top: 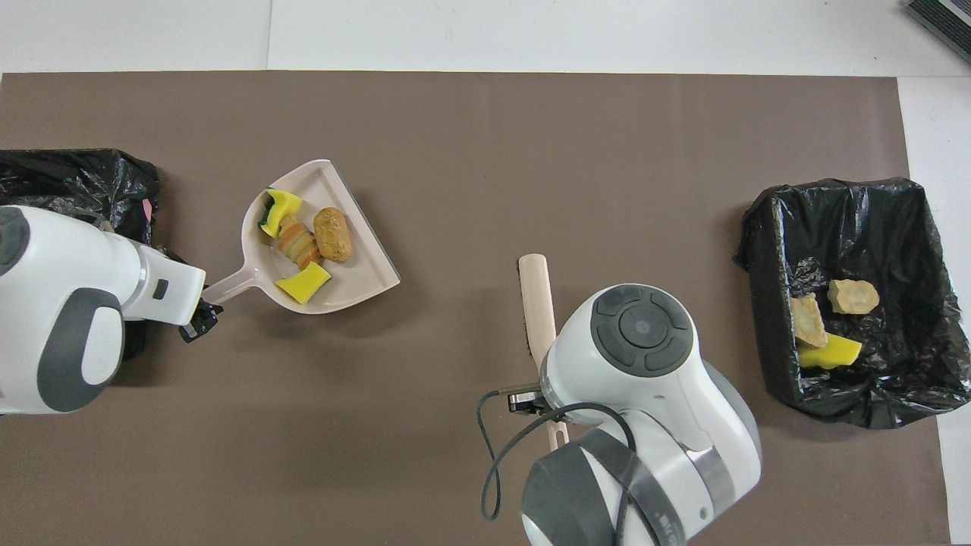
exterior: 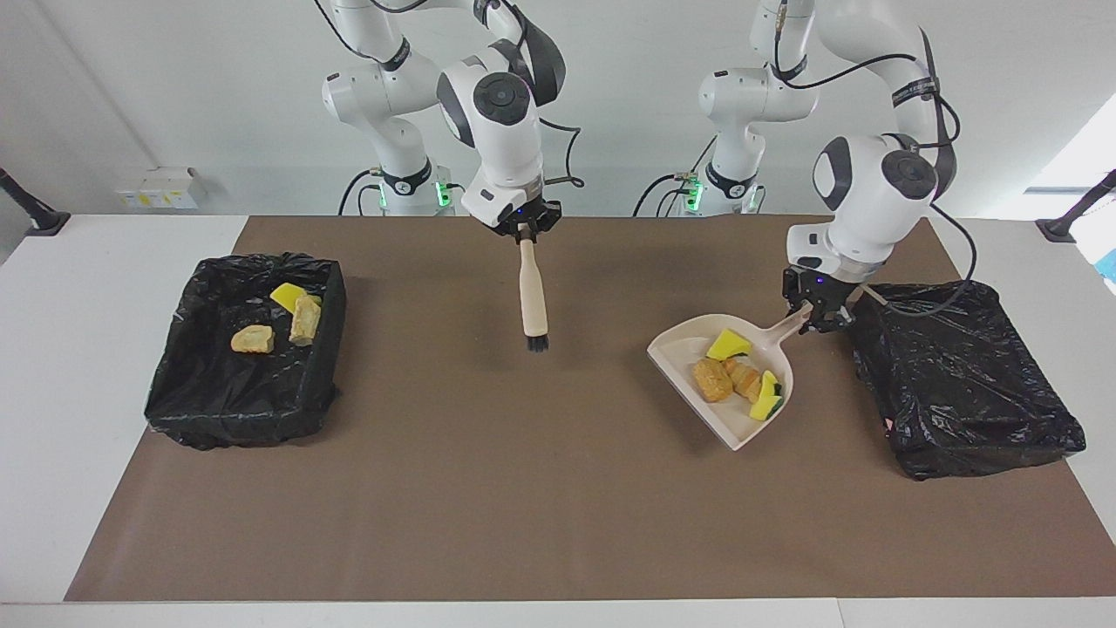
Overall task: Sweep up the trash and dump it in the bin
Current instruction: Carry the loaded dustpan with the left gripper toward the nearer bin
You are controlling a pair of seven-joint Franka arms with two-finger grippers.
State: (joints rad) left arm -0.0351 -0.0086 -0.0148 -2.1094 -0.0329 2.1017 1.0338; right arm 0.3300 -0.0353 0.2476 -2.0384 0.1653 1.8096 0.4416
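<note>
Left claw [exterior: 818,316] grips dustpan [exterior: 697,384], 4 scraps [exterior: 735,373] aboard.

Bright, even overhead light; soft short shadows, sharp focus, slight glare.

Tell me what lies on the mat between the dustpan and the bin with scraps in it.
Nothing lies there: the facing view shows bare mat between dustpan and bin. Only the brush hangs over that stretch, held up by the right tool.
</note>
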